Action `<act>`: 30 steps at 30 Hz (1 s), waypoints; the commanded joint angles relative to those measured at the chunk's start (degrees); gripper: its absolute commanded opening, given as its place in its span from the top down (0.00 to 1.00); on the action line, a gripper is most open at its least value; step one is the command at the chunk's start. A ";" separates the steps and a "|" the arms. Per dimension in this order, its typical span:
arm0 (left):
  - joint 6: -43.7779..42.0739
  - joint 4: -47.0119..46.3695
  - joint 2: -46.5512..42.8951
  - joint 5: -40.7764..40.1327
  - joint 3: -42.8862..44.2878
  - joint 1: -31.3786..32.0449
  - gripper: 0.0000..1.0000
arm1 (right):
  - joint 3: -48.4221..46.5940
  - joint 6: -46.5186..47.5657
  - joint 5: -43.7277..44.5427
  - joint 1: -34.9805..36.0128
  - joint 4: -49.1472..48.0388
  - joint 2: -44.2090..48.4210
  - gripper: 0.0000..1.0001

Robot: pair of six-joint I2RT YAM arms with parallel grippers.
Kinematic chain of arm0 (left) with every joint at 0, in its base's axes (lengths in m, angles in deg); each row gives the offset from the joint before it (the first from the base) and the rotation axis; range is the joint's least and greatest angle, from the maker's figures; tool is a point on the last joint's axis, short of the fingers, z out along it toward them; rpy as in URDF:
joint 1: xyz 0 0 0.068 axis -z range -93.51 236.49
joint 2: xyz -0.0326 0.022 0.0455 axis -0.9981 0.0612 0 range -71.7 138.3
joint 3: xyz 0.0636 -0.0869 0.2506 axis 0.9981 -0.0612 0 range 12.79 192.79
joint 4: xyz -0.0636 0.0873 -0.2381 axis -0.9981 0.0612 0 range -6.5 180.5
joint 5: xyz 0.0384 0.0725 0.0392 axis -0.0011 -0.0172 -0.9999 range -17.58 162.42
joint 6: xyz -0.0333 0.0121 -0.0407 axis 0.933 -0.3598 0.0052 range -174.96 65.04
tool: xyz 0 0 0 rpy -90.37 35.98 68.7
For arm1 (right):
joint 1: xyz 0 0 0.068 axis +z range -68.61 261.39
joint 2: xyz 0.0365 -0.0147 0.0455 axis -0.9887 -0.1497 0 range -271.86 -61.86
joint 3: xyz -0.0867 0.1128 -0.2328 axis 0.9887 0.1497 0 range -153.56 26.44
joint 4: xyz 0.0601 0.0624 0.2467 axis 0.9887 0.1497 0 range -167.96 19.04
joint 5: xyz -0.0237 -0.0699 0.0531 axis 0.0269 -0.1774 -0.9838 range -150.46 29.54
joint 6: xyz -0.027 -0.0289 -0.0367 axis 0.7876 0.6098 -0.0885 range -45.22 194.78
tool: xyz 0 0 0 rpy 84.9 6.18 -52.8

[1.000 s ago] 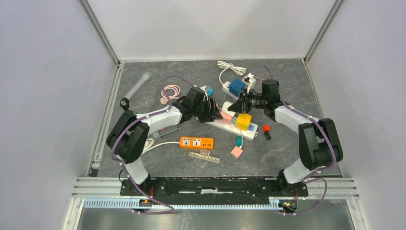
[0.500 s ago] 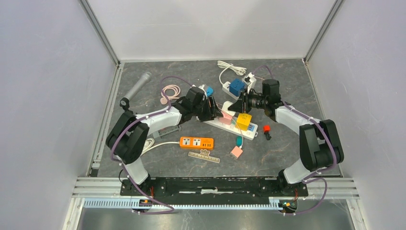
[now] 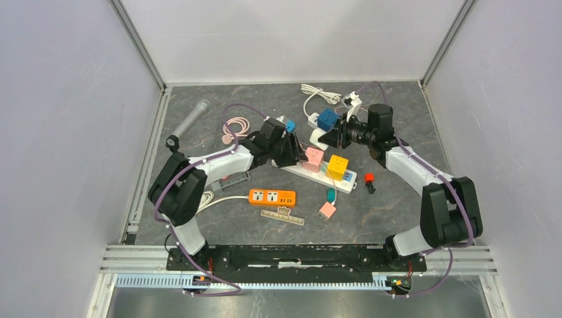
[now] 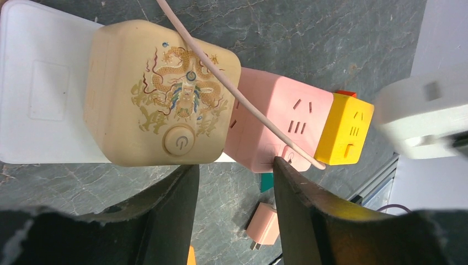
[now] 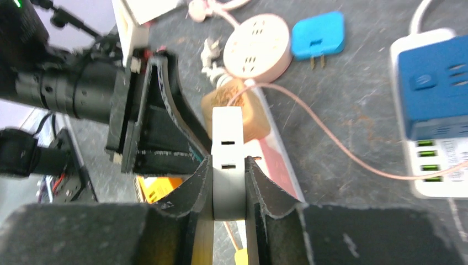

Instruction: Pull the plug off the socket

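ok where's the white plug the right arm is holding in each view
top external: white plug mid-picture, in the right gripper.
left wrist: blurred white block at the right edge.
right wrist: bottom centre, clamped between the fingers.
shared landmark: the pink cube adapter, close to the plug in all three.

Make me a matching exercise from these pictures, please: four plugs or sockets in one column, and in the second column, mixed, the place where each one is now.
Things:
1. white adapter
2. beige dragon cube
3. blue cube
4. orange power strip

Places:
A. flat on the table, beside the ruler
B. held in the right gripper
C. on the long white strip, next to the pink cube
D. on the far white strip with green ports

Pairs: 1-B, 2-C, 3-D, 4-A
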 commanded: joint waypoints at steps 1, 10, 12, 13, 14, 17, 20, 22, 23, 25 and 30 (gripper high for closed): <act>-2.42 7.38 2.60 -3.67 -1.33 0.19 0.41 | -3.24 -2.30 9.87 -0.39 -1.72 5.71 1.00; -4.71 9.12 -5.03 -0.36 3.00 0.19 0.22 | 3.95 -3.71 40.23 -2.40 10.97 17.74 1.00; -5.22 11.38 -7.32 -1.83 3.33 0.19 0.17 | 7.14 -3.97 44.82 -3.25 12.74 20.62 0.97; -5.67 12.66 -8.47 -2.64 3.21 0.19 0.14 | 8.45 -3.87 47.02 -3.60 13.34 21.90 0.96; -6.03 13.87 -9.56 -3.40 2.97 0.19 0.12 | 9.84 -3.63 48.97 -3.98 14.21 22.81 0.95; -7.08 16.05 -13.97 -6.38 0.66 0.19 0.07 | 13.20 -4.04 53.08 -5.07 17.01 24.07 0.94; -8.01 17.28 -19.06 -8.72 -3.15 0.15 0.02 | 16.66 -5.85 53.95 -6.72 17.30 24.00 0.94; -8.62 18.44 -22.47 -9.56 -5.19 0.12 0.00 | 18.73 -7.37 54.30 -8.20 17.24 23.28 0.94; -8.83 19.31 -24.17 -9.92 -6.06 0.13 0.00 | 19.60 -7.95 54.80 -8.99 17.32 22.82 0.93; -9.41 20.56 -28.47 -11.32 -8.19 0.13 0.00 | 21.01 -8.88 54.77 -10.51 17.08 21.79 0.93; -10.65 22.85 -37.53 -13.75 -12.36 0.10 0.00 | 24.75 -9.43 50.77 -12.38 13.28 22.44 0.70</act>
